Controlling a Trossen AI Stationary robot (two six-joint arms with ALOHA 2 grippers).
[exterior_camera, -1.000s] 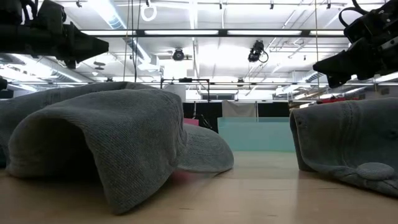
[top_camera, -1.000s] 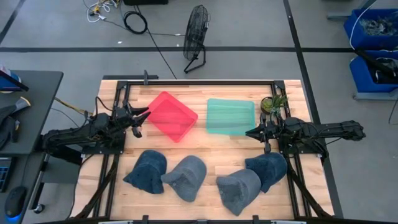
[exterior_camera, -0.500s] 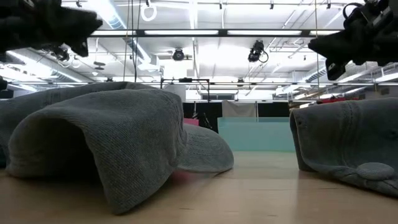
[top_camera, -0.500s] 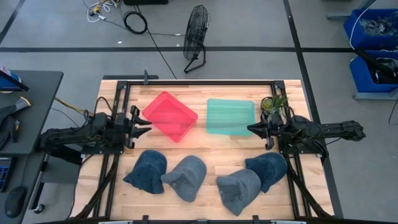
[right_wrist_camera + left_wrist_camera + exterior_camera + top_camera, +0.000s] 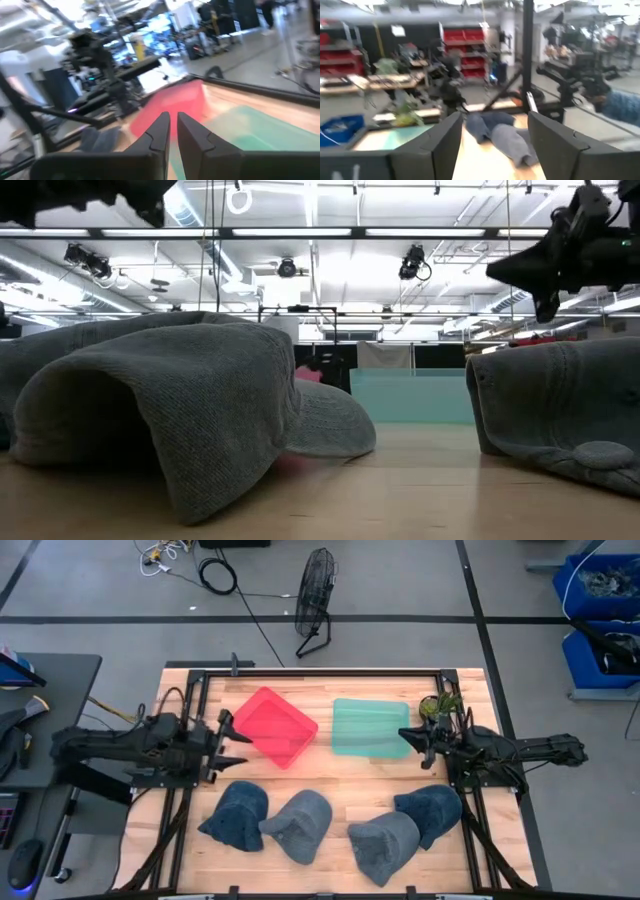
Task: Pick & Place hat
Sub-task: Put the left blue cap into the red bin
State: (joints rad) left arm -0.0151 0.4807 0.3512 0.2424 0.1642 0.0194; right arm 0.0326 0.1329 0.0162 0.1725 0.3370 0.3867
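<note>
Several denim hats lie along the table's near side: a dark blue hat [image 5: 236, 815], a grey-blue hat [image 5: 302, 824], a grey hat [image 5: 384, 843] and another dark blue hat [image 5: 431, 809]. In the low view, the nearest hat [image 5: 170, 410] rests on its rim and brim. My left gripper [image 5: 238, 740] hovers open beside the red tray [image 5: 275, 725], above and beyond the left hats. Its fingers [image 5: 445, 145] have nothing between them. My right gripper [image 5: 403, 734] is shut, in the air by the teal tray [image 5: 370, 726].
The red and teal trays stand side by side at the table's far middle. A small potted plant [image 5: 440, 705] sits at the far right, close to my right arm. Bare wood [image 5: 340, 785] lies between the trays and the hats.
My left gripper has opened wide and risen, and it has moved a little toward the table's near side. My right gripper has drifted slightly toward the far edge, still shut. The hats have not moved.
</note>
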